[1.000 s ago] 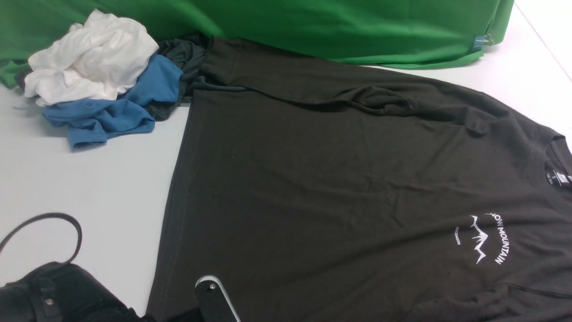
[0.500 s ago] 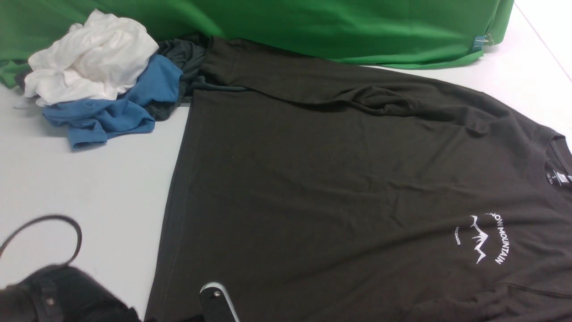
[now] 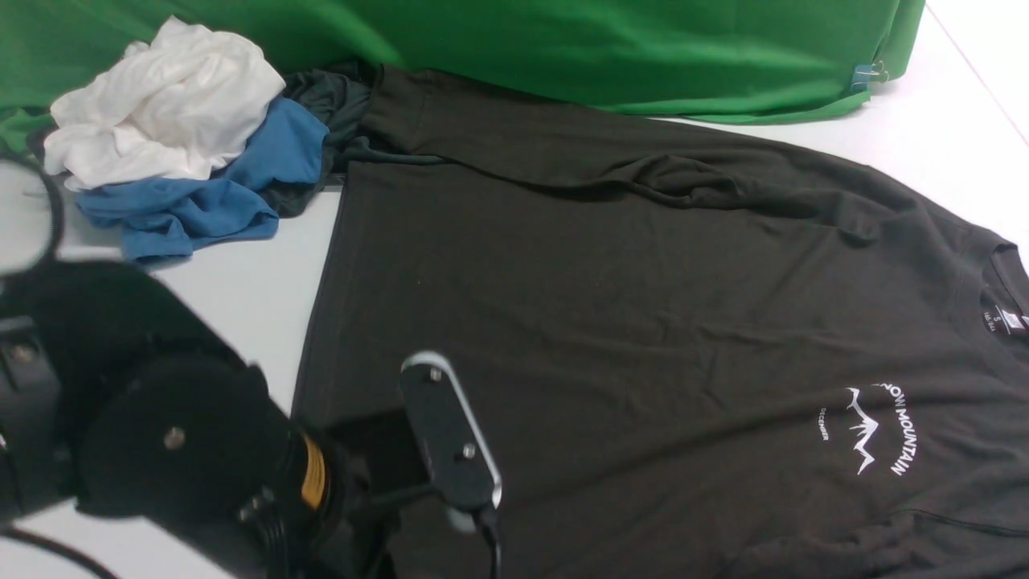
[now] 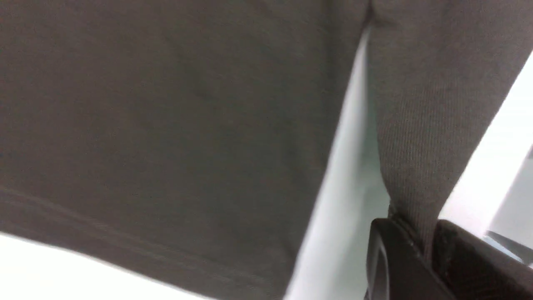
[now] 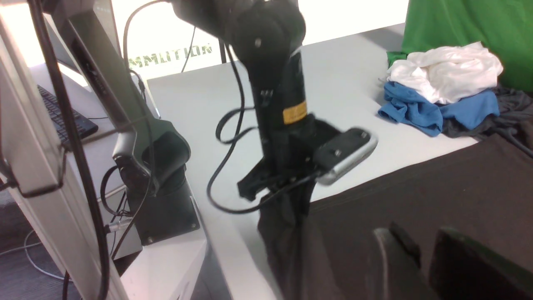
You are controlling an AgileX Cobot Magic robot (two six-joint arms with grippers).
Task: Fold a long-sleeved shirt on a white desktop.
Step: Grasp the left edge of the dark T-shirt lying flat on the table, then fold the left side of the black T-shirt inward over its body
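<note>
Plainly, dark shirt (image 3: 563, 322) lies spread across white counter (image 3: 241, 314), chest side up, 1 mountain logo (image 3: 864, 430) showing. Left fingers (image 4: 387, 254) closed on ribbed sleeve end (image 4: 416, 146), lifted off counter. Right fingers (image 5: 393, 266) slightly open, above shirt. Far sleeve (image 3: 522, 133) runs along shirt's far side, bunched partway. White garment (image 3: 161, 104) sits crumpled on blue garment (image 3: 185, 209), near green cloth (image 3: 563, 48). 1 clip (image 3: 864, 76) at green cloth's right edge.
</note>
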